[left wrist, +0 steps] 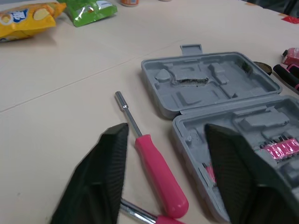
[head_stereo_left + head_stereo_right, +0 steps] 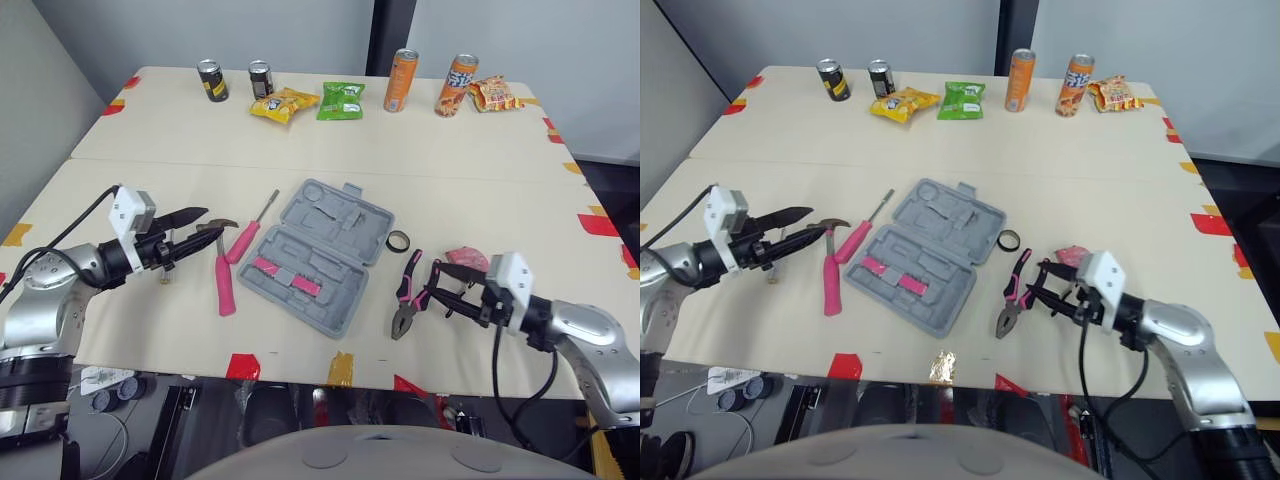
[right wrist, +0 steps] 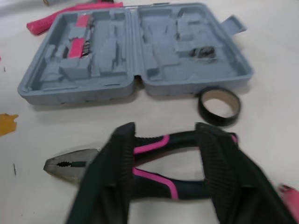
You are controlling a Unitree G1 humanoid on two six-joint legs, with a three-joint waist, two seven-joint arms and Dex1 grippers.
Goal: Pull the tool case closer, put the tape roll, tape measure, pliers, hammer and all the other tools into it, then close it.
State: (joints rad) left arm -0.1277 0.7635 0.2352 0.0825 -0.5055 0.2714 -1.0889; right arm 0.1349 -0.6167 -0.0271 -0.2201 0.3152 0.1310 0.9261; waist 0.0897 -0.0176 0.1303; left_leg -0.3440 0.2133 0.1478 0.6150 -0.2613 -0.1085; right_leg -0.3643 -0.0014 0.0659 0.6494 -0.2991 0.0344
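Flanking the open tool case, 2 grippers stand released: left gripper beside the hammer, right gripper at the pliers.

The right gripper holds its jaws apart, both over the pliers. Whether they touch the handles cannot be told. Taking twelve o'clock as straight ahead of the gripper, the pliers lie flat on the tabletop with the metal nose towards nine o'clock. At one o'clock the black tape roll lies just beside the tool case. The grey case is open flat across twelve o'clock, with pink inserts in its eleven o'clock half. Beyond it, at eleven o'clock, lies a pink handle.
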